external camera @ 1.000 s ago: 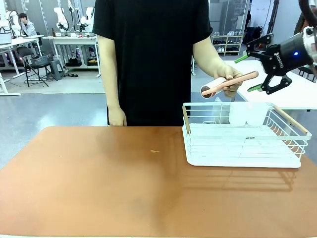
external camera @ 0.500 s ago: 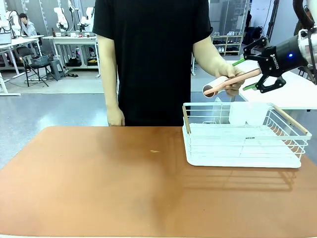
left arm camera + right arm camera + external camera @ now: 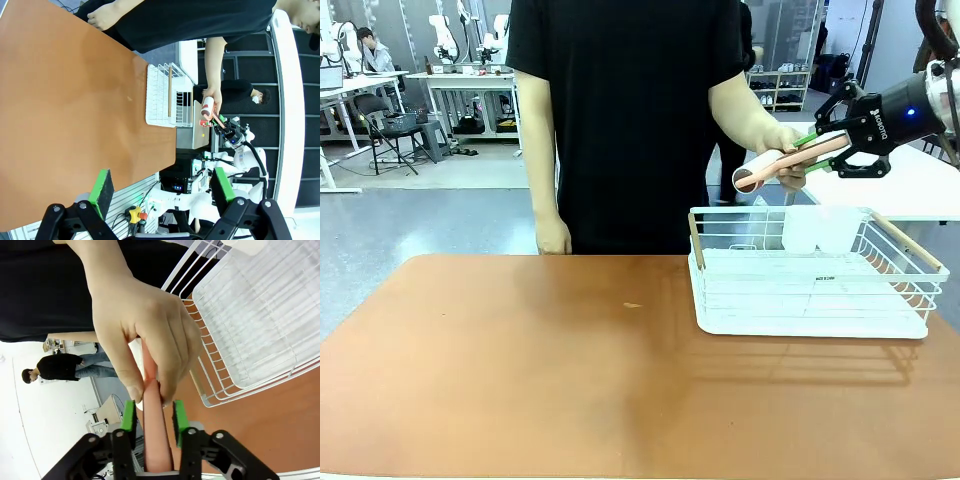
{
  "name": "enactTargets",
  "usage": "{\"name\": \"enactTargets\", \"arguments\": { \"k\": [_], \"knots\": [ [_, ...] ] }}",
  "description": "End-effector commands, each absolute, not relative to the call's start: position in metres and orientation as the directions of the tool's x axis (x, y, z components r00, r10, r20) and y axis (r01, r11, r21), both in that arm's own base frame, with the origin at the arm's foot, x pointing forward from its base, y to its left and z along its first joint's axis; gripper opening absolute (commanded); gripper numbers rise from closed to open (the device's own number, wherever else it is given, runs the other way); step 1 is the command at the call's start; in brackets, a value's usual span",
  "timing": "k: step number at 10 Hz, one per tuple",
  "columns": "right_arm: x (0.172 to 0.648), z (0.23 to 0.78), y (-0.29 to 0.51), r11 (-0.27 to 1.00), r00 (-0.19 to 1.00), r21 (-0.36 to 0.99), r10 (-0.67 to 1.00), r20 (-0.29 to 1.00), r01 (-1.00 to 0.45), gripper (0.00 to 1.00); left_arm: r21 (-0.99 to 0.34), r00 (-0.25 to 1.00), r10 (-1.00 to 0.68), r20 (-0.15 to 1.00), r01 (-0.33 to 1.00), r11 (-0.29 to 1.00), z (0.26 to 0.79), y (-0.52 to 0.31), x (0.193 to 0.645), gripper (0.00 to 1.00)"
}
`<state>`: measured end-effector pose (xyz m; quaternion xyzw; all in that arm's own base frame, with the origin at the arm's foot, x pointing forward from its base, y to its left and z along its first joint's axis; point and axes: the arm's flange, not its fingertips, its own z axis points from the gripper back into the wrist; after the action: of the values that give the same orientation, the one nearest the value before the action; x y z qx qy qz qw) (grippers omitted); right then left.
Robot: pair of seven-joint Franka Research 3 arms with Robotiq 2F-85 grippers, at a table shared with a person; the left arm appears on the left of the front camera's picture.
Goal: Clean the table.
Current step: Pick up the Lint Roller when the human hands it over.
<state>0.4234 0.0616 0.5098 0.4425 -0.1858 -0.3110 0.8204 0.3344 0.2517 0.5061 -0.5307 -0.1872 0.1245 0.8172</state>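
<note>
Surface point(image 3: 520, 380), reddish-brown, lies below the right gripper point(image 3: 817, 150) and spreads wide to that gripper's left. The right gripper's jaws are closing around the pink handle of one roller point(image 3: 748, 179). In the right wrist view its green pads point(image 3: 129, 415) stand on both sides of the handle, not yet touching it. One hand point(image 3: 770, 140) of the person grips the same handle just ahead of the pads, thumb and fingers touching it. The roller's white roll sticks out past the hand, away from the gripper. One white wire rack point(image 3: 810, 300) with two wooden grips sits on the surface beneath the right gripper. One small pale speck point(image 3: 633, 305) lies on the surface, well off to that gripper's left. The left gripper point(image 3: 163, 186) has its jaws spread wide and holds nothing, with the surface stretching out ahead of it.
</note>
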Motion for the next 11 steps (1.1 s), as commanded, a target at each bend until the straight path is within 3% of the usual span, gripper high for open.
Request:
{"name": "enactTargets", "arguments": {
  "k": [1, 2, 3, 11],
  "knots": [
    [0.4263, 0.5051, 0.0636, 0.400, 0.734, 0.861, -0.678, 0.046, 0.314, 0.20, -0.919, 0.899, 0.399, 0.182, 0.011, 0.393, 0.5084, 0.2520, 0.3303, 1.00],
    [0.4257, 0.5051, 0.0629, 0.400, 0.733, 0.861, -0.678, 0.048, 0.314, 0.06, -0.919, 0.899, 0.399, 0.182, 0.011, 0.393, 0.5084, 0.2520, 0.3303, 1.00],
    [0.4253, 0.5055, 0.0620, 0.401, 0.730, 0.862, -0.682, 0.053, 0.312, 0.00, -0.919, 0.899, 0.399, 0.182, 0.011, 0.393, 0.5084, 0.2520, 0.3303, 1.00],
    [0.4238, 0.5104, 0.0580, 0.411, 0.733, 0.845, -0.679, 0.033, 0.343, 0.00, -0.919, 0.899, 0.399, 0.182, 0.011, 0.393, 0.5084, 0.2520, 0.3303, 1.00]
  ]
}}
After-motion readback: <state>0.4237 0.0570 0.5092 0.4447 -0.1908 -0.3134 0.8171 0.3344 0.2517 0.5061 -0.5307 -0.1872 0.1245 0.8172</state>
